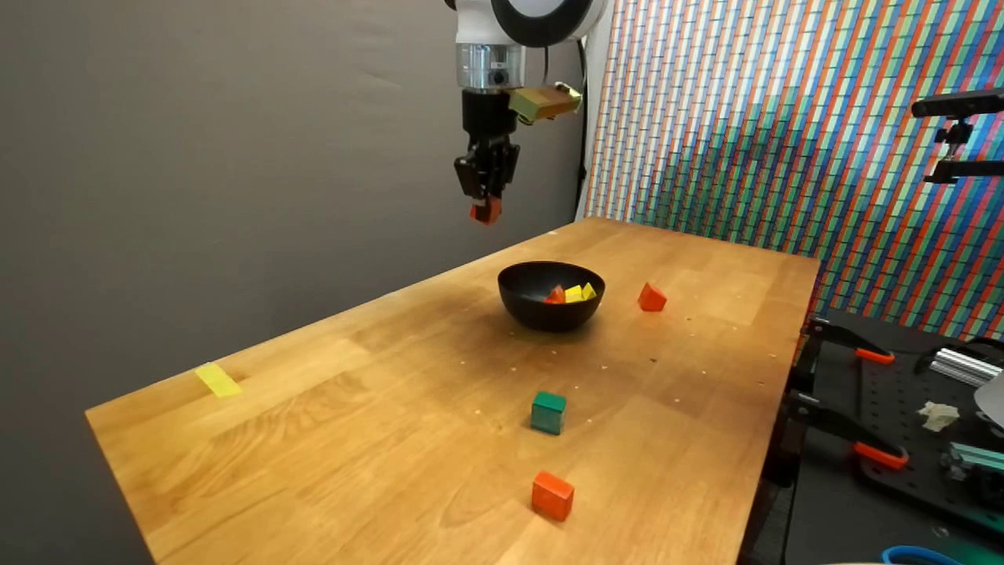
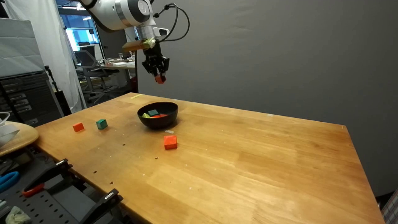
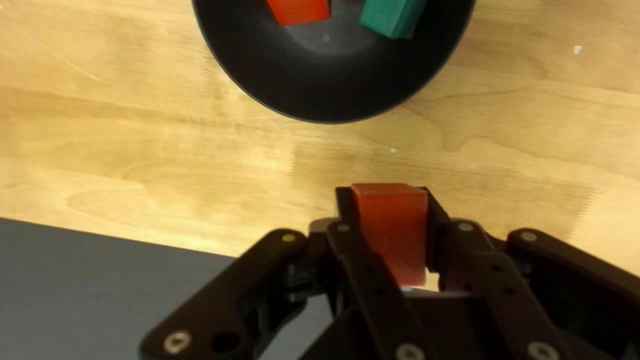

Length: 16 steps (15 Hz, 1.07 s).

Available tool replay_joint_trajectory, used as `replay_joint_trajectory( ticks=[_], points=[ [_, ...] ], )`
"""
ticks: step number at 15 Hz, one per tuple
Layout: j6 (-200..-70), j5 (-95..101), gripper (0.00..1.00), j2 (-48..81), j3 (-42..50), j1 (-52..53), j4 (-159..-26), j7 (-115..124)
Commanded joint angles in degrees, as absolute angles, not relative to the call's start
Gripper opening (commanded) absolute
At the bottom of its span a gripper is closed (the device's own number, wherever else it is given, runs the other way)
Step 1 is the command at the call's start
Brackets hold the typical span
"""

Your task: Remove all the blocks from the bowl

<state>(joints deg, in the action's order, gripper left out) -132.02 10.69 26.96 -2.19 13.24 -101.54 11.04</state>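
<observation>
Red block [image 3: 392, 240]: grasped by the Robotiq gripper [image 3: 391, 202], aloft, apparently clear of the black bowl [image 3: 325, 90].
Black bowl: red, green and yellow blocks [image 1: 574, 294] within.
Tabletop [image 3: 125, 165]: release from this height could bounce the block over the edge.

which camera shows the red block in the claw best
The wrist view: the red block looks large there, gripped in the claw, one broad face showing. In both exterior views it looks small and is partly hidden by the claw.
</observation>
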Motion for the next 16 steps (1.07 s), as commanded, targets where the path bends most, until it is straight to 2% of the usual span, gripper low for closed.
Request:
replay_joint_trajectory(
  ticks=[1,9,10,12,16],
  points=[
    [-132.46,8.16,0.15,33.25,-6.47,13.09,-94.56,4.27],
    [-126.13,5.73,0.15,48.18,-10.01,15.24,-80.03,-2.43],
    [-125.03,5.80,0.52,48.66,-9.70,15.31,-79.25,-2.28],
    [-123.79,6.12,0.62,48.44,-9.08,15.39,-78.64,-1.51],
    [-118.46,5.99,0.94,41.95,-8.18,14.40,-81.94,-0.42]
  ],
)
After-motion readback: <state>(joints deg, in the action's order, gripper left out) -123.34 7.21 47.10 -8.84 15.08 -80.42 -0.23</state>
